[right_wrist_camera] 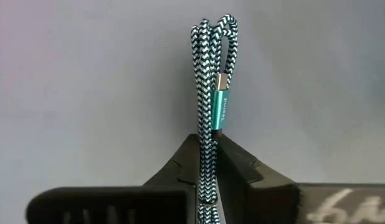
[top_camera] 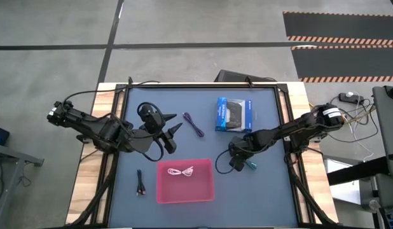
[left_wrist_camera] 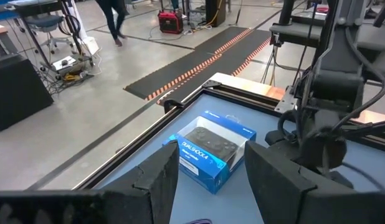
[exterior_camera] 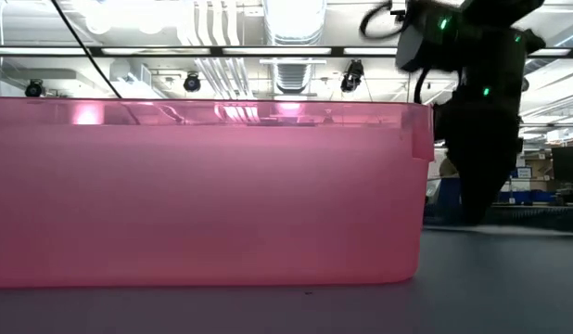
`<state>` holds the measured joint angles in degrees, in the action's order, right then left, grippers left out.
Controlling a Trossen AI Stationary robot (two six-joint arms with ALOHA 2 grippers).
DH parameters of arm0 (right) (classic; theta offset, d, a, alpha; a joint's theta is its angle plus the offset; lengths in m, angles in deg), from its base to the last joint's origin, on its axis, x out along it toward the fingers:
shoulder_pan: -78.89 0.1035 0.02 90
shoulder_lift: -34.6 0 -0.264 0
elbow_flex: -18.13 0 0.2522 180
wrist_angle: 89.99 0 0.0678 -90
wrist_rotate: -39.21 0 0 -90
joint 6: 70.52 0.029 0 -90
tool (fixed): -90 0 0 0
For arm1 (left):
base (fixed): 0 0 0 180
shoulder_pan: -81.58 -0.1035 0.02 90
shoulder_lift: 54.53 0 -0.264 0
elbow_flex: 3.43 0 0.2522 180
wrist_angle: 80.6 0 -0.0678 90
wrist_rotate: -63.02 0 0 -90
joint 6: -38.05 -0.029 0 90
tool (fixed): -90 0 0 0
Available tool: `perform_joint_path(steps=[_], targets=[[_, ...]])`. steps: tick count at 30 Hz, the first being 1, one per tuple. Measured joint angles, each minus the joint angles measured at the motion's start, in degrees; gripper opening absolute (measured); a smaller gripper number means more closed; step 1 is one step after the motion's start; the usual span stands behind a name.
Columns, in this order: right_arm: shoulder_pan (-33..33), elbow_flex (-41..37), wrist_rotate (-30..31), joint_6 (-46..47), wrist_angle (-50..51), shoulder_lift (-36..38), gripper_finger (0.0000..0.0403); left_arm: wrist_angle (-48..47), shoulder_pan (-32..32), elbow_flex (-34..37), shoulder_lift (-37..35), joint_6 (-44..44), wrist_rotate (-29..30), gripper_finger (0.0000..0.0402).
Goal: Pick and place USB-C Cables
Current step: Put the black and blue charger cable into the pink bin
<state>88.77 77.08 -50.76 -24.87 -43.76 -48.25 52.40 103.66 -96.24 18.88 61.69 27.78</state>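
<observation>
The teal USB-C cable [right_wrist_camera: 212, 74] is a folded braided bundle, and my right gripper [right_wrist_camera: 208, 155] is shut on it; in the high view this gripper [top_camera: 238, 162] is just right of the pink tray [top_camera: 206, 191], with a teal end [top_camera: 250, 166] beside it. The white cable [top_camera: 181, 171] lies in the tray. The purple cable [top_camera: 194, 124] lies on the mat near my left gripper [top_camera: 173, 131], which is open and empty. The black cable [top_camera: 140, 183] lies left of the tray. My right gripper pinches the folded teal cable between its two fingers [right_wrist_camera: 239, 165], on several strands [right_wrist_camera: 208, 140] just below the teal connector [right_wrist_camera: 220, 109]. The fingers come from above. The looped end [right_wrist_camera: 215, 25] sticks out past the fingertips. I cannot tell whether the cable is clear of the mat.
A blue-and-black box [top_camera: 233, 114] lies a little right of centre on the mat; it also shows in the left wrist view [left_wrist_camera: 211, 152]. The pink tray's wall [exterior_camera: 203, 186] fills most of the low view, with my right arm [exterior_camera: 481, 121] beside it.
</observation>
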Motion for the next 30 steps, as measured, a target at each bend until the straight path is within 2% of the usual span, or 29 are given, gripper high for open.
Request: perform_joint_path(steps=[9,16,25,30], targets=[[0.08,0.00,3.82,2.55,-3.47,13.92,0.0022,5.02,0.00,0.00,0.02,-0.05,-0.51,0.0167],[0.51,0.00,10.53,-0.12,-18.26,23.01,0.0022,10.34,0.04,0.00,0.04,0.00,-6.97,0.0166],[2.04,0.00,10.64,-14.33,-46.17,24.63,0.0022,18.76,0.04,0.00,2.78,0.01,-14.03,0.0167],[2.28,0.00,10.60,-18.60,-54.51,23.08,0.0022,23.57,0.04,0.02,5.72,0.00,-15.53,0.0166]])
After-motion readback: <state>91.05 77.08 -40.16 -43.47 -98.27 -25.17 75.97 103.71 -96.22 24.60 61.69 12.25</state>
